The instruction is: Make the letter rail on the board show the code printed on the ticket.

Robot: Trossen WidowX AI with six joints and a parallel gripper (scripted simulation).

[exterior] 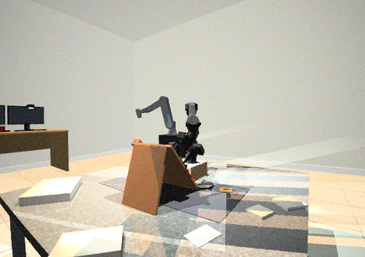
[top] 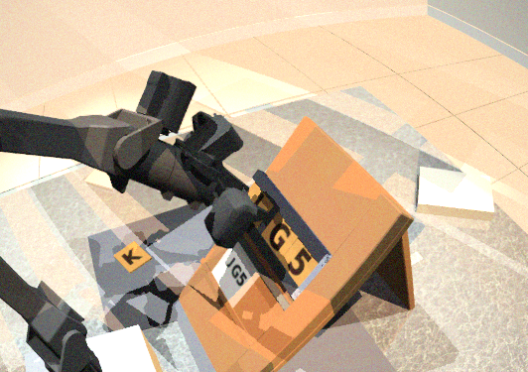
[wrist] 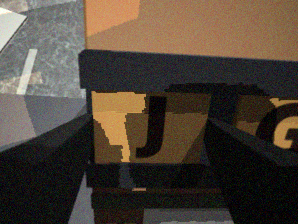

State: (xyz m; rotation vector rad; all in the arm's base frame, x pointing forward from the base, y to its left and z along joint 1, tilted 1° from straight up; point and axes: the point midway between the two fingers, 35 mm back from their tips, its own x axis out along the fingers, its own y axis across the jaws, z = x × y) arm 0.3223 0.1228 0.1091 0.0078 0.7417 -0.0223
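Observation:
The orange board (top: 357, 193) (exterior: 142, 175) stands tilted and bears the dark letter rail (top: 293, 213) (wrist: 150, 70). The ticket (top: 237, 271) below the rail reads JG5. In the rail, the 5 tile (top: 299, 263) is at the closed end, with the G tile (top: 280, 238) (wrist: 286, 125) beside it. My gripper (top: 256, 214) (wrist: 149, 124) is shut on the J tile (wrist: 117, 107), which is upright between the rail's lips, its outer edge near the open end. A gap with a finger in it separates J from G. Part of J is hidden in the top view.
A yellow K tile (top: 132, 257) (exterior: 226, 190) lies on the grey mat (top: 101, 253) beside the board. A white block (top: 454, 190) lies beyond the board, and another white block (top: 119, 349) is near the front. A second arm (top: 60, 322) shows at the lower left.

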